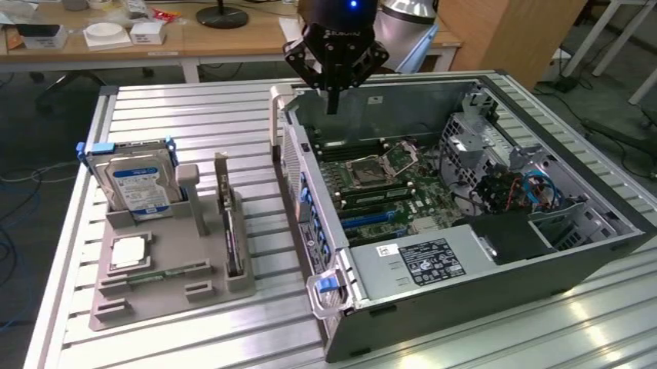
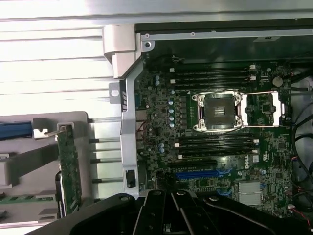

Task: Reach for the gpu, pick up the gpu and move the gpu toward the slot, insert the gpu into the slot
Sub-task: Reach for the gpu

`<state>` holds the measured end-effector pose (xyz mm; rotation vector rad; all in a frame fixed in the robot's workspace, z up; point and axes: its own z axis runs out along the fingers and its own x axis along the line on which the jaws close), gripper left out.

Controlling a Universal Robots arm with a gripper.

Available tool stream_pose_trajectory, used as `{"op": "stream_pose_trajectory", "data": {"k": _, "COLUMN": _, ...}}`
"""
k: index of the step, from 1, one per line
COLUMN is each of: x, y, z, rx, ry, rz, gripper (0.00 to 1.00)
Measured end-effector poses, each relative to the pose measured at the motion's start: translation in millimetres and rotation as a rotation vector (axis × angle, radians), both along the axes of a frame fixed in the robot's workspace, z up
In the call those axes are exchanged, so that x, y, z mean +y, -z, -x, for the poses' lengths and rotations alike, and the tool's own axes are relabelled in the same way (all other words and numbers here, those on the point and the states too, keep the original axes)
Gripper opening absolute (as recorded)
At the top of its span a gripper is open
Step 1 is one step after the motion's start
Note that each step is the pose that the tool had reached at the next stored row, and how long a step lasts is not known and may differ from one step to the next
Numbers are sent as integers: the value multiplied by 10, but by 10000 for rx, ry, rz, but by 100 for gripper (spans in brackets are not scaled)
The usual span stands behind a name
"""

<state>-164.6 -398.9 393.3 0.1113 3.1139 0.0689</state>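
We see the end effector (image 1: 331,108) hanging at the upper centre of the exterior view, just inside the upper-left corner of the open computer case (image 1: 300,165). Its fingers are drawn together on nothing. The gpu (image 1: 228,231) is not yet picked up. It stands on its long edge in a grey holder (image 1: 154,307) on the bench (image 1: 195,115), left of centre in the frame and outside the case. It lies down and to the left of the end effector, with the case's side wall between them. The card's long axis runs up and down the frame, roughly parallel to that wall, and its pale bracket is at the upper end. We take the slot (image 1: 371,221) to be the blue strip on the motherboard, low in the case and well apart from the card.
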Motion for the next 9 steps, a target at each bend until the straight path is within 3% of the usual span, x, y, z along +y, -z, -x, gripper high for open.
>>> {"op": "stream_pose_trajectory", "data": {"k": 9, "x": 0, "y": 0, "z": 127, "rx": 0, "ry": -8, "rz": 0, "gripper": 10}}
